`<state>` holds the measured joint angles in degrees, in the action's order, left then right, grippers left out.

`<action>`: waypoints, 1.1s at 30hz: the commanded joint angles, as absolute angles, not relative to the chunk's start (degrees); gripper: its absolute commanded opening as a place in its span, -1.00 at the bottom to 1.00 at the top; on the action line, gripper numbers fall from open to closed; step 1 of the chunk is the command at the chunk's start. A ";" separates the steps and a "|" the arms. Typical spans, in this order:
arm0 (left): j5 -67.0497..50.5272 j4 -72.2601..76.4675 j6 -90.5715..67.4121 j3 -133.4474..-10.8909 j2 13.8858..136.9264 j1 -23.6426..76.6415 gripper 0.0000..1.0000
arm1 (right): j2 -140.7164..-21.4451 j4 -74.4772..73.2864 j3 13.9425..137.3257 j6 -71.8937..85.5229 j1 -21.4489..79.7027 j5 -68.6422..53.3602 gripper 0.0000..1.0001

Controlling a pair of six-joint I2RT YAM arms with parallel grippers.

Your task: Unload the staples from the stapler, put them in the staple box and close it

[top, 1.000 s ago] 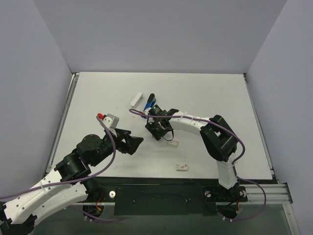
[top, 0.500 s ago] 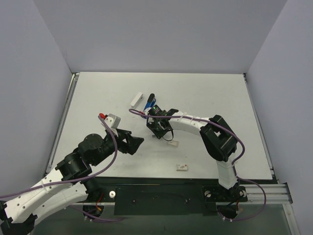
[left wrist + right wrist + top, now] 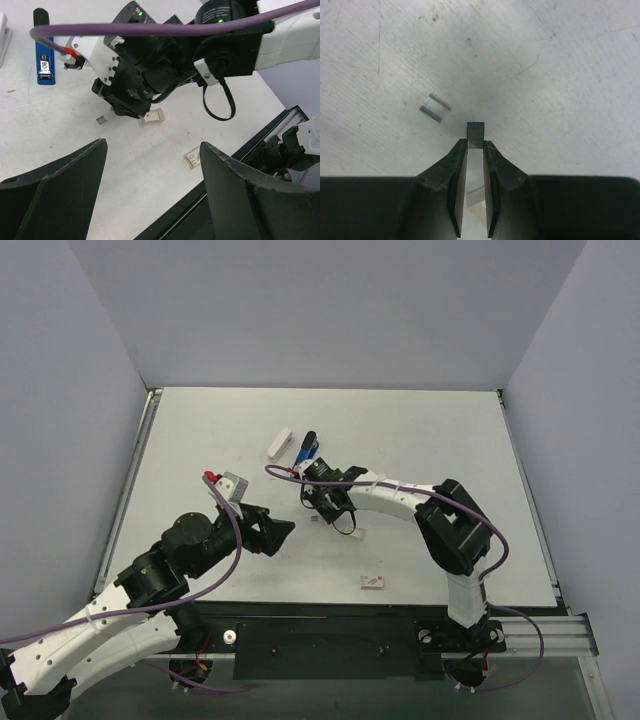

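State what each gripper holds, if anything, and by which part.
The right gripper pinches a small grey strip of metal staples by its two sides, at its near end. The left gripper is open and holds nothing.

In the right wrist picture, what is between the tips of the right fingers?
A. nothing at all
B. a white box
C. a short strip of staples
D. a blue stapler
C: a short strip of staples sits pinched at the tips of the right gripper, while another staple piece lies loose on the table.
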<state>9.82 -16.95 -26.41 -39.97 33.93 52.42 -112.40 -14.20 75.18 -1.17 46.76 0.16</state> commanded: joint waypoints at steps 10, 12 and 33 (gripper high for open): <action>10.55 -17.14 -26.37 -41.48 32.34 52.56 0.70 | -91.24 -15.82 65.14 20.19 47.29 11.15 -0.82; 10.55 -17.31 -26.28 -41.57 32.34 52.65 0.70 | -89.13 -15.82 62.77 24.49 47.46 12.65 -0.82; 10.11 -17.49 -26.72 -41.49 31.73 52.56 0.70 | -88.68 -11.34 51.33 48.60 50.80 21.62 -0.90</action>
<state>10.09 -18.20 -26.46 -39.97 32.25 52.42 -87.72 -11.73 51.79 43.11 49.82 18.17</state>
